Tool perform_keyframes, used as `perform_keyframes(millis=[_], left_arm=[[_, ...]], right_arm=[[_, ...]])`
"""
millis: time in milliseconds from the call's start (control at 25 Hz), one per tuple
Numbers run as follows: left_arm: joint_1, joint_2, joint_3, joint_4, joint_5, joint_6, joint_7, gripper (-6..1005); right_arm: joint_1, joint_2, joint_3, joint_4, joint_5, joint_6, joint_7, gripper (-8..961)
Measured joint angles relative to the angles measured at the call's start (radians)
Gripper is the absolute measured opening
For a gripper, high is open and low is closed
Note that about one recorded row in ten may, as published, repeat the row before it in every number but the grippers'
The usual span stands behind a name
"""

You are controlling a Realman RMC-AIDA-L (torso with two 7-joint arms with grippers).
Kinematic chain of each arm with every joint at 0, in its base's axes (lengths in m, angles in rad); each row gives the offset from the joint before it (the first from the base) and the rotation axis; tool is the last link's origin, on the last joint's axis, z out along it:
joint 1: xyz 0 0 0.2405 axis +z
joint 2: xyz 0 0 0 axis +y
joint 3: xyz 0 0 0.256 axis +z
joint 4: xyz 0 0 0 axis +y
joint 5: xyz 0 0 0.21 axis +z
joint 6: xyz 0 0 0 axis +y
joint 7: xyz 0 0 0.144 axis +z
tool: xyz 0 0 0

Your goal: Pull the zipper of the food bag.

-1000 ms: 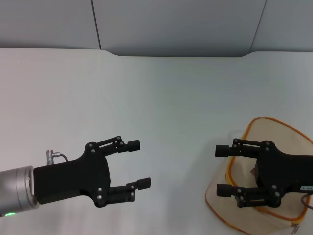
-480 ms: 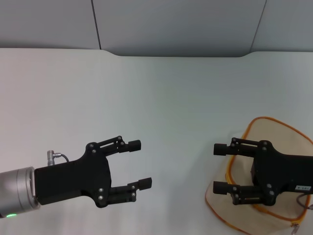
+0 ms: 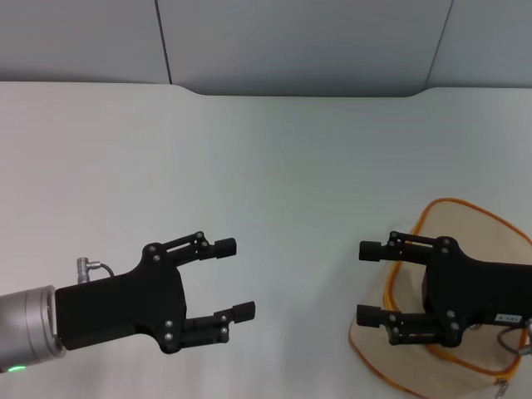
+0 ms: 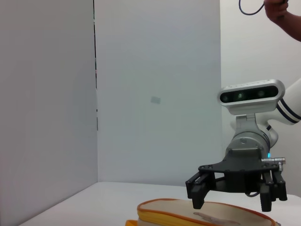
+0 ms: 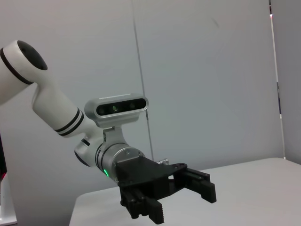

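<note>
Food bag (image 3: 465, 291) sat at desk (image 3: 274, 166) near-right corner. R gripper (image 3: 371, 283) hovered over bag's left edge, jaws apart. L gripper (image 3: 233, 278) over bare desk, jaws apart. Zipper (image 3: 502, 387) tab at bag's near edge.

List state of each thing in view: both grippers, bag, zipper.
Left gripper: open, empty, above bare table, apart from the bag.
Right gripper: open, empty, hovering over the bag's left edge.
Bag: lying on the table, not gripped; open or shut cannot be told.
Zipper: pull tab at the bag's near right corner, untouched.
</note>
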Motion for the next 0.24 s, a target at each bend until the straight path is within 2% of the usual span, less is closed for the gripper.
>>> perform_keyframes(millis=[240], left_arm=[[0.003, -0.001, -0.001, 0.0, -0.014, 0.001, 0.001, 778]], right_arm=[[-0.004, 0.006, 0.001, -0.001, 0.002, 0.009, -0.008, 789]])
